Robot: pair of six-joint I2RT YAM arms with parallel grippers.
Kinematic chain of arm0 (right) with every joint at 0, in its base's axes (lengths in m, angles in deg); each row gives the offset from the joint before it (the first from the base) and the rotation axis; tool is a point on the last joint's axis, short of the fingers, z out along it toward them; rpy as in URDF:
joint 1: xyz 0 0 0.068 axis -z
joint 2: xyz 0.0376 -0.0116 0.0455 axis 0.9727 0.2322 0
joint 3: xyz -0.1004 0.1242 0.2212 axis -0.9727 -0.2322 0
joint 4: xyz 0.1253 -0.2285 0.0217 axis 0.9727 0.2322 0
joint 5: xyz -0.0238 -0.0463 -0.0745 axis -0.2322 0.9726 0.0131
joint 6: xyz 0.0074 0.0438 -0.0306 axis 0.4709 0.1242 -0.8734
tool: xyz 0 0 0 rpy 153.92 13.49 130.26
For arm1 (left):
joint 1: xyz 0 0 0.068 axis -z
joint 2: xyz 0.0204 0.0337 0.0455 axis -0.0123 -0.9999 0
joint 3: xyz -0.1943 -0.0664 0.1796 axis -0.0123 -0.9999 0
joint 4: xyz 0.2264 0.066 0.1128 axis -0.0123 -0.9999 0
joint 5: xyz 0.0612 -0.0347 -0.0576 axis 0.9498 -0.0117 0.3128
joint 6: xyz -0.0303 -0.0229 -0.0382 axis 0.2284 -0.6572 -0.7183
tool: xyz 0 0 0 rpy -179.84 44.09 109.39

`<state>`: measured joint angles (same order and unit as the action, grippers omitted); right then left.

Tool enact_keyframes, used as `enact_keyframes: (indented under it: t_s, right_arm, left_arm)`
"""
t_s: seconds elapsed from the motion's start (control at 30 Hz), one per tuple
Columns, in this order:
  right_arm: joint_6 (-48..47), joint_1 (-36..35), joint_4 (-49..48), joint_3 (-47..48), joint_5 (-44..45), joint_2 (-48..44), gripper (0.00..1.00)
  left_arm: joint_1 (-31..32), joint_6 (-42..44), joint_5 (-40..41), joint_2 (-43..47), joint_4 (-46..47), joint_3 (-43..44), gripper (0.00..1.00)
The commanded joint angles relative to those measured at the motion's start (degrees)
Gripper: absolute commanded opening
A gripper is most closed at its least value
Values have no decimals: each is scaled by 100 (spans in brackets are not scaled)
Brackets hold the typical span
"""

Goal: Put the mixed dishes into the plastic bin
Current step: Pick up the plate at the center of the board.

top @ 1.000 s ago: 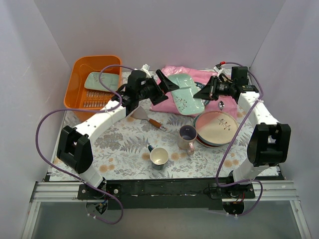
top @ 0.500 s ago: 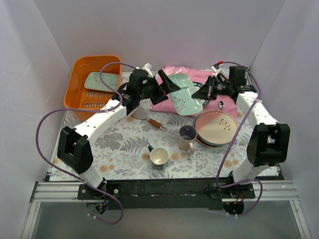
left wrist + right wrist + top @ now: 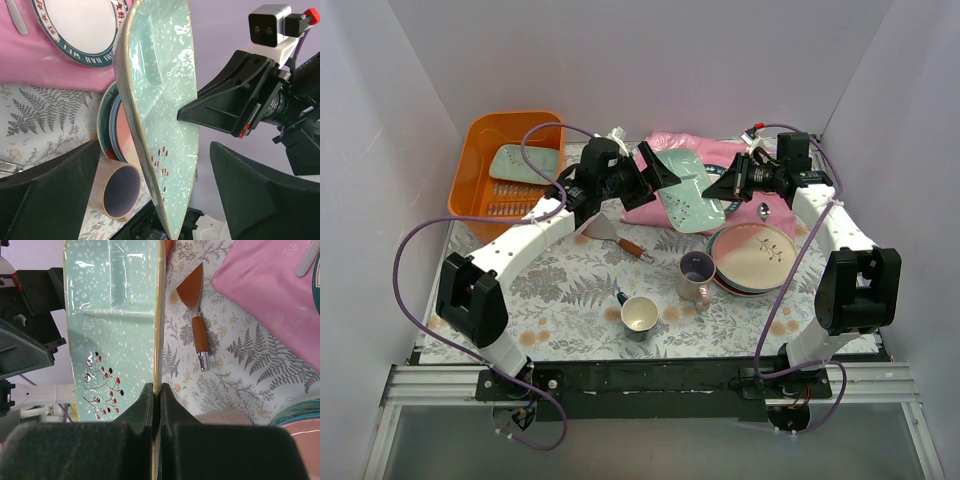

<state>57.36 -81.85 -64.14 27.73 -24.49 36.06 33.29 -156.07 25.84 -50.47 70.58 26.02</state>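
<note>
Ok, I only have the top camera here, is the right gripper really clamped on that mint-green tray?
Observer: Yes. In the right wrist view the right gripper is shut on the rim of the mint-green tray.
Operator: Which end?
Observer: The end painted with a red-berry sprig.
Operator: And the left gripper?
Observer: In the left wrist view the left gripper is open, one finger on each side of the tray, neither touching it.
</note>
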Motion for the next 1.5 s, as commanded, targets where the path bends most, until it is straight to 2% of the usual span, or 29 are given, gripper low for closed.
enact_keyframes:
  t_s: [0.0, 0.1, 0.17, 0.27, 0.33, 0.4, 0.43, 0.7, 0.77, 0.8, 0.87, 0.9, 0.97, 1.0, 1.1, 1.23, 1.47]
  right_arm:
    - [154, -26, -556, 118, -342, -367, 1]
    - [145, -26, -565, 118, -315, -367, 1]
    - [128, -26, -565, 118, -298, -367, 1]
    - [119, -26, -556, 136, -280, -350, 1]
    - [93, -26, -548, 127, -262, -358, 1]
    - [66, -26, -539, 127, -254, -358, 1]
    - [57, -26, -539, 101, -254, -376, 1]
    - [-214, -26, -723, -58, -464, -569, 3]
    - [-303, -26, -758, -75, -587, -630, 11]
    - [-364, -26, -793, -67, -622, -648, 21]
    - [-408, -26, -864, -84, -789, -683, 29]
    - [-417, -26, -916, -84, -833, -701, 38]
    - [-549, -26, -943, -84, -930, -745, 48]
    - [-593, -26, -943, -75, -956, -762, 56]
    - [-830, -17, -934, -84, -1088, -850, 70]
    - [-988, 9, -1031, -137, -1299, -965, 79]
    - [-1331, 123, -996, -128, -1537, -1079, 82]
  left_arm:
    - [63, 189, 105, -52, -252, 338, 85]
    - [81, 277, 140, -184, -507, 540, 70]
    - [89, 303, 149, -254, -630, 663, 66]
    - [98, 339, 53, -325, -692, 725, 51]
    - [98, 347, -61, -360, -701, 726, 26]
    - [98, 365, -114, -404, -709, 734, 11]
    - [98, 365, -158, -396, -709, 734, 0]
    - [98, 347, 193, -124, -736, 699, 0]
    - [81, 278, 272, 95, -535, 533, 0]
    - [55, 251, 272, 175, -438, 454, 0]
    - [-16, 163, 290, 420, -175, 190, 0]
    - [-60, 93, 290, 483, -86, 102, 0]
    - [-174, 40, 298, 641, 81, -91, 0]
    - [-218, 5, 316, 798, 142, -144, 0]
    - [-402, -74, 351, 1141, 415, -434, 0]
    - [-762, -232, 386, 1554, 714, -821, 0]
    - [-1299, -189, 527, 2039, 767, -1111, 0]
